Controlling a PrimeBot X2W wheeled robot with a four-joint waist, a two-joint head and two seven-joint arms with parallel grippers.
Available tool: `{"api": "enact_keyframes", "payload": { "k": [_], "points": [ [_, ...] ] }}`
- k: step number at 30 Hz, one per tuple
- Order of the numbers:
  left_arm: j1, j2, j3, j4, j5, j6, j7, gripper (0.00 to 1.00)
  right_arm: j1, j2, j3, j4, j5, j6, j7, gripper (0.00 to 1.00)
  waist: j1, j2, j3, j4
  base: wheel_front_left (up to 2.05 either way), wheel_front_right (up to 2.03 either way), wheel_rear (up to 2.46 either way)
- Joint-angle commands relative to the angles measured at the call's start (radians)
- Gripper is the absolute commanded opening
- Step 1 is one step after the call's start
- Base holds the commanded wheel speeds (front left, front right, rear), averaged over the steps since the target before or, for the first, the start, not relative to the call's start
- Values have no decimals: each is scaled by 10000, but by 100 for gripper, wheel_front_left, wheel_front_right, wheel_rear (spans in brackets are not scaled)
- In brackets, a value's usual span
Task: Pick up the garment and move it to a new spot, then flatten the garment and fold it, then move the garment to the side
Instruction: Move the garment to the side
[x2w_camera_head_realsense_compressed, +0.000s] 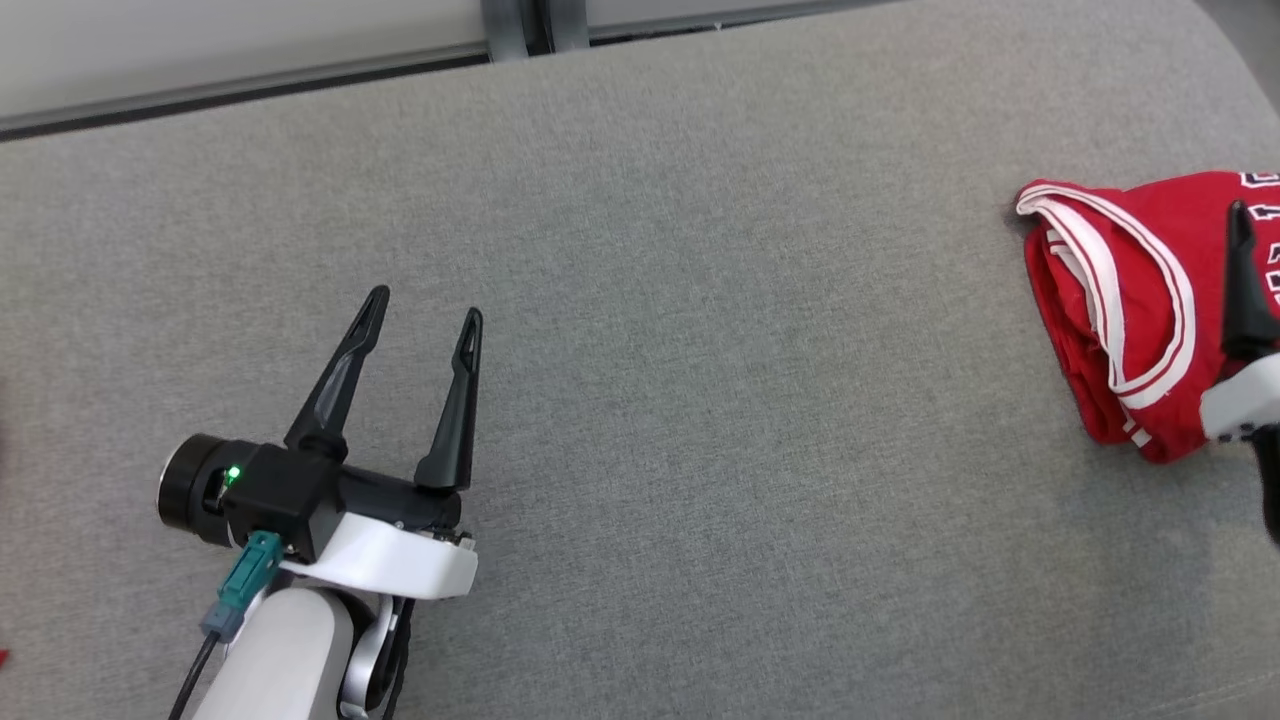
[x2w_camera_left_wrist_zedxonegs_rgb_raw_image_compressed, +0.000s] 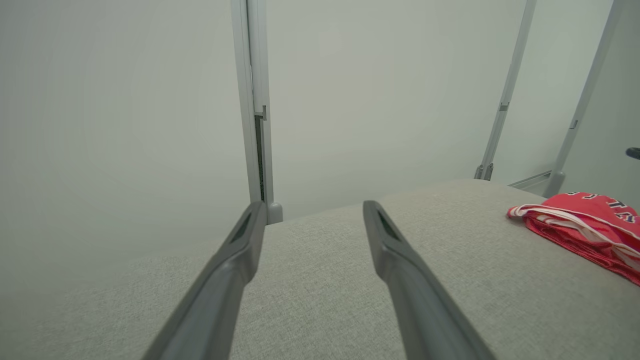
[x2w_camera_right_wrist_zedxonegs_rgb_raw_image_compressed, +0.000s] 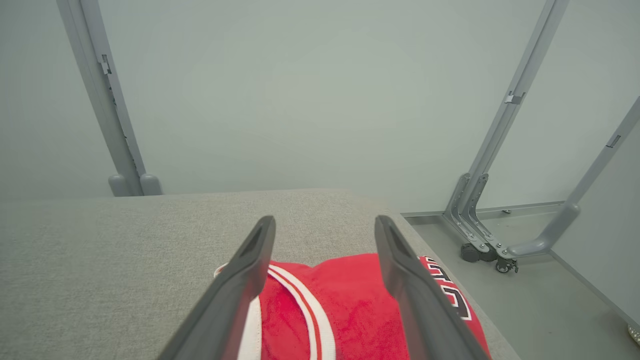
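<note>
- Folded jersey (x2w_camera_head_realsense_compressed: 1120, 300) lies at the cushion's (x2w_camera_head_realsense_compressed: 700, 350) right edge, set aside.
- My right gripper (x2w_camera_right_wrist_zedxonegs_rgb_raw_image_compressed: 325, 225) hangs over it, fingers apart, empty.
- My left gripper (x2w_camera_head_realsense_compressed: 425, 305) is spread, idle, well clear.

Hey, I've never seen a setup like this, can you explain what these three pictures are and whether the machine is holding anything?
It's a two-armed robot. One picture looks down from its head; the other two look along each arm's pincer from the wrist. A grey padded surface carries a folded red jersey with white trim near its right edge. The left pincer hovers open over bare fabric, holding nothing. The right pincer is open above the jersey, fingers apart, gripping nothing.
</note>
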Motion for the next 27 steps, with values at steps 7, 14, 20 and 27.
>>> {"api": "enact_keyframes", "payload": {
  "k": [7, 14, 20, 27],
  "points": [
    [881, -198, 465, 136, -181, 321, -12, 100, 2500, 967, -464, -2709, -429, -20, 80, 100, 0, 0, -1391, 1034, 0, 0, 0],
    [1588, -469, 1152, 209, -298, 590, -11, 100, 4650, 2092, -867, -5539, -955, -20, 991, 100, 0, 0, -2147, 2168, 0, 0, 0],
    [2338, -423, 1699, 236, -468, 376, -10, 100, 6078, 2689, -964, -6948, -1145, -20, 1670, 100, 0, 0, -2794, 2716, 0, 0, 0],
    [2917, 4, 1603, 604, -581, -138, 75, 100, 7253, 2857, -1022, -7713, -1237, -20, 2184, 100, 0, 0, -3309, 2736, 0, 0, 0]
  ]
}}
